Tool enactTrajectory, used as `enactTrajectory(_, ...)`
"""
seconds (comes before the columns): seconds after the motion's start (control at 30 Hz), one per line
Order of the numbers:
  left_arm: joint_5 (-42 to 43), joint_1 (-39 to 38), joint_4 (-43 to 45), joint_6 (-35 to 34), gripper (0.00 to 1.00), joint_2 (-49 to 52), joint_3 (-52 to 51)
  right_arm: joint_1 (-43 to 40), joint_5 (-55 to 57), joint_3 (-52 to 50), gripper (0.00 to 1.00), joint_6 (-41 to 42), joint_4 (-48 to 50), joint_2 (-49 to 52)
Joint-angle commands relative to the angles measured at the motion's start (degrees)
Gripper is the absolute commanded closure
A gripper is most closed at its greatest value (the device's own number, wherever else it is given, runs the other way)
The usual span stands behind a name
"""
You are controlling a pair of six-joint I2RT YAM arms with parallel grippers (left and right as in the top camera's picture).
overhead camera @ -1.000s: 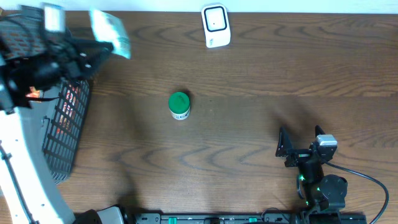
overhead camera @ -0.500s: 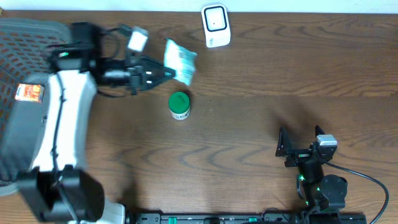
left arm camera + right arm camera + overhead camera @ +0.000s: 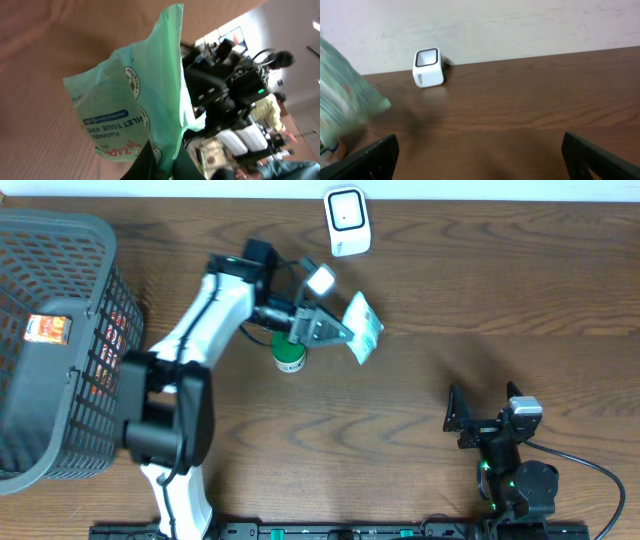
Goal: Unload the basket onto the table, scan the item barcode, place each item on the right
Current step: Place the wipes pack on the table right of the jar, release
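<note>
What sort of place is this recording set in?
Probably a mock shop checkout on a lab bench: a white barcode scanner stands on the wooden table, a mesh shopping basket sits at the left, and the left claw holds a pack of wipes.

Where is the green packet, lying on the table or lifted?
Lifted. The left gripper pinches the packet by one edge, clear of the table.

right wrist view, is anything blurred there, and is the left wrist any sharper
Right wrist view: the green wipes packet at the left edge is smeared, the white scanner sharp. Left wrist view: the packet's print is legible, everything behind it soft and bright.
</note>
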Motion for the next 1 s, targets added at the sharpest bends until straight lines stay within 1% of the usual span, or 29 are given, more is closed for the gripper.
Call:
enactTrajectory(0.0,-2.78,-2.01,0.13,1.81,0.93,3.76,-0.15,0.33,-0.28,-0.07,0.01,-0.87,-0.2,-0.02)
enactTrajectory(0.2,-6.38,-3.19,1.73,1.77,0.93,9.53,-0.15,0.33,-0.28,-0.07,0.01,-0.87,-0.2,-0.02)
enactTrajectory(0.43,-16.13,-3.17,2.71,1.29,0.93,11.21,-0.15,0.33,-0.28,-0.07,0.01,-0.87,-0.2,-0.02)
enactTrajectory(0.47,-17.75,-3.17,3.06,0.37,0.93,11.21,-0.15,0.33,-0.26,-0.07,0.01,-0.87,-0.2,-0.02)
enactTrajectory(0.53,-22.05,-3.17,4.81,-3.78,0.92,11.21,-0.15,0.33,-0.28,-0.07,0.01,-0.87,-0.2,-0.02)
enactTrajectory(0.6,-25.81,-3.17,7.26,-8.48,0.75,11.21,-0.15,0.33,-0.28,-0.07,0.01,-0.87,-0.2,-0.02)
enactTrajectory(0.67,-26.95,-3.17,9.14,-10.99,0.66,11.21,-0.13,0.33,-0.28,-0.07,0.01,-0.87,-0.2,-0.02)
enactTrajectory(0.73,-26.97,-3.17,10.47,-12.63,0.59,11.08,0.13,0.33,-0.28,-0.07,0.01,-0.87,-0.2,-0.02)
enactTrajectory(0.8,-27.39,-3.17,11.21,-14.12,0.55,10.75,0.55,0.33,-0.28,-0.07,0.01,-0.87,-0.2,-0.02)
enactTrajectory(0.83,-27.87,-3.19,11.43,-15.52,0.5,10.03,1.18,0.33,-0.28,-0.07,0.01,-0.87,-0.2,-0.02)
enactTrajectory(0.9,-28.09,-3.19,11.43,-16.63,0.46,9.07,1.81,0.33,-0.28,-0.07,0.01,-0.87,-0.2,-0.02)
enactTrajectory(0.97,-31.1,-3.34,11.43,-20.5,0.4,5.95,3.34,0.33,-0.28,-0.07,0.01,-0.87,-0.2,-0.02)
